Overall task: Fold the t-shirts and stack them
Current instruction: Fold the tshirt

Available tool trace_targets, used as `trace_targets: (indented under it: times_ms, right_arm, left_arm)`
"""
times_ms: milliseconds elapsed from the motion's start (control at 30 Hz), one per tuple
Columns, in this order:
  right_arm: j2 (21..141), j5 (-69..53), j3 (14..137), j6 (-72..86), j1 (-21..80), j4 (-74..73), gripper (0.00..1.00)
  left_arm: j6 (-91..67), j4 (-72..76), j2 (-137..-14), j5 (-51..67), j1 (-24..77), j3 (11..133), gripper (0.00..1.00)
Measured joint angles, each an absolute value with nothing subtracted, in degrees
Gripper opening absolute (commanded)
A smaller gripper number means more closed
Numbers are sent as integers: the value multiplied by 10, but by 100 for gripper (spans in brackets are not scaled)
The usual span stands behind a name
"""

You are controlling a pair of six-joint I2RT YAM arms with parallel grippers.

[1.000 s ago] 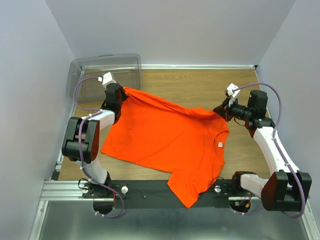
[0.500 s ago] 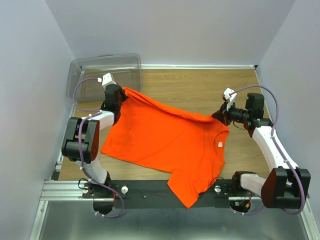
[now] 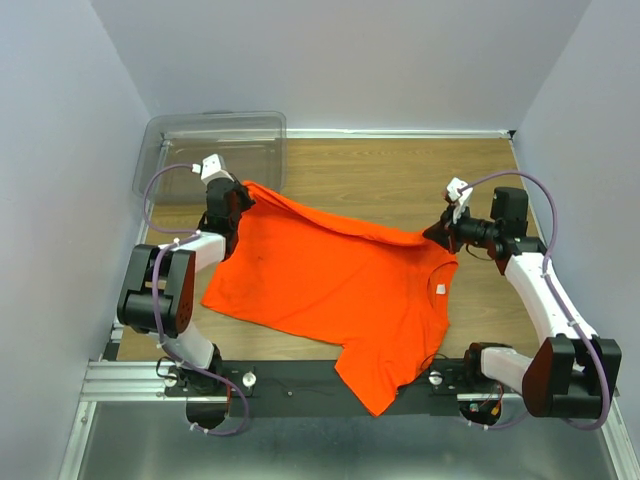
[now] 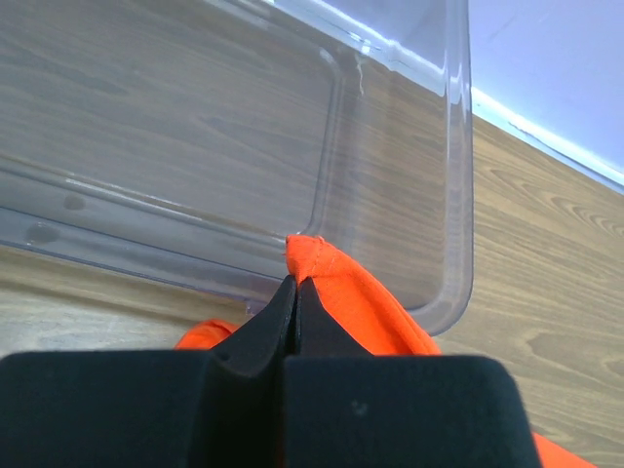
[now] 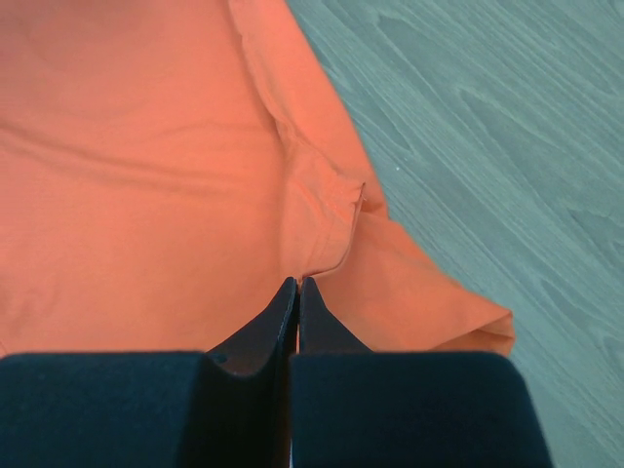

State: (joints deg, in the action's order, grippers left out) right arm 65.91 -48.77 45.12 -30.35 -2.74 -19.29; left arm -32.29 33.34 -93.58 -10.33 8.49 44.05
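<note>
One bright orange t-shirt (image 3: 340, 285) lies spread over the wooden table, its small white neck tag (image 3: 439, 289) at the right, one sleeve hanging over the near rail. My left gripper (image 3: 240, 192) is shut on the shirt's far left corner, seen as a pinched orange fold (image 4: 322, 273) in the left wrist view. My right gripper (image 3: 436, 229) is shut on the shirt's far right edge; the right wrist view shows its closed tips on a fabric fold (image 5: 322, 210). The cloth is stretched between both grippers.
A clear plastic bin (image 3: 210, 150) sits at the far left corner, just beyond the left gripper, its rim (image 4: 458, 195) close in the left wrist view. Bare wood (image 3: 400, 175) lies behind the shirt. Walls enclose three sides; a black rail (image 3: 300, 380) runs along the near edge.
My left gripper has moved slightly nearer with the shirt corner. My right gripper has come down slightly and still moves slowly. The shirt's far edge stays taut.
</note>
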Motion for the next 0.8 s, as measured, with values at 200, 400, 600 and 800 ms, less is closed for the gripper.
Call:
trace_targets:
  times_ms: [200, 400, 600, 800]
  right_arm:
    - [631, -488, 451, -307, -27, -199, 7]
    - [622, -492, 451, -316, -27, -207, 7]
    - [622, -497, 451, -329, -27, -225, 7]
    - [620, -501, 451, -341, -27, -238, 7]
  left_arm:
    - [-319, 335, -924, -101, 84, 431, 0]
    - [-312, 336, -914, -100, 84, 422, 0]
    - [-308, 338, -900, -100, 84, 408, 0]
    - [-309, 349, -897, -100, 83, 397, 0]
